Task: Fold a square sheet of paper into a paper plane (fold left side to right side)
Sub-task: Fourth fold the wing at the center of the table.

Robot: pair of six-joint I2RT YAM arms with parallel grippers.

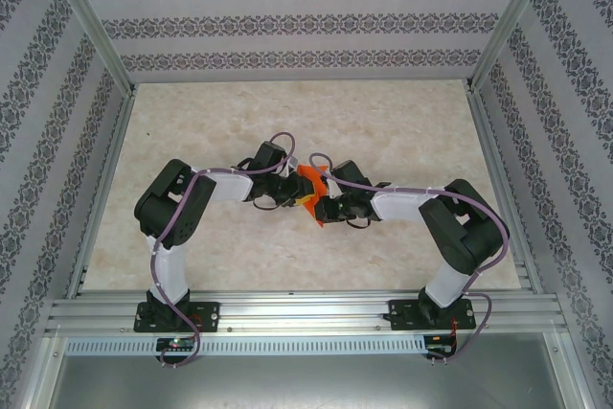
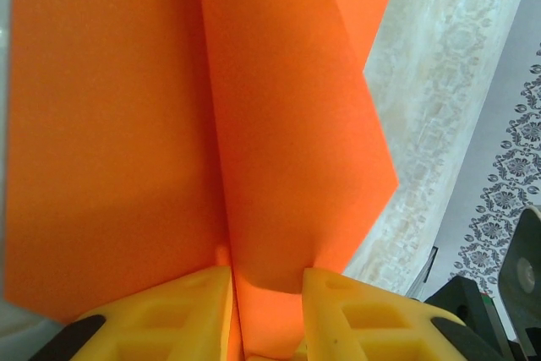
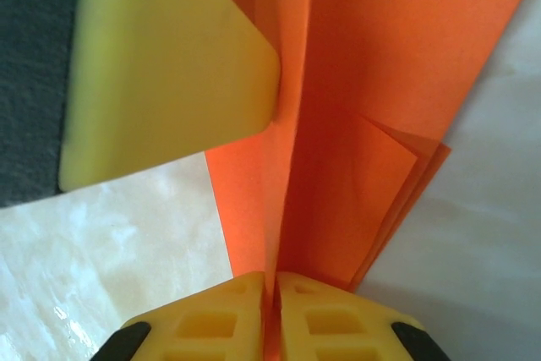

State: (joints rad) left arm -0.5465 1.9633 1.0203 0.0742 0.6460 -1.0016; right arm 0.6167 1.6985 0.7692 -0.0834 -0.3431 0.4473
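Observation:
The orange paper (image 1: 308, 182) rests on the table at mid-table between both grippers, folded into a narrow creased shape with layered flaps. In the right wrist view the paper (image 3: 380, 82) runs upward from my right gripper (image 3: 275, 281), whose jaws are shut on its centre crease. One yellow finger of the left gripper (image 3: 169, 65) lies flat against the paper's left face there. In the left wrist view the paper (image 2: 279, 124) stands between the fingers of my left gripper (image 2: 266, 281), which are apart, the crease beside the left finger. From above, the left gripper (image 1: 293, 189) and right gripper (image 1: 322, 206) meet at the paper.
The marble-patterned table (image 1: 316, 122) is ringed by aluminium rails (image 1: 287, 311) and patterned walls (image 1: 306, 26). Both arms bend inward from their bases at the near edge, and their purple cables (image 1: 354, 177) loop close to the paper.

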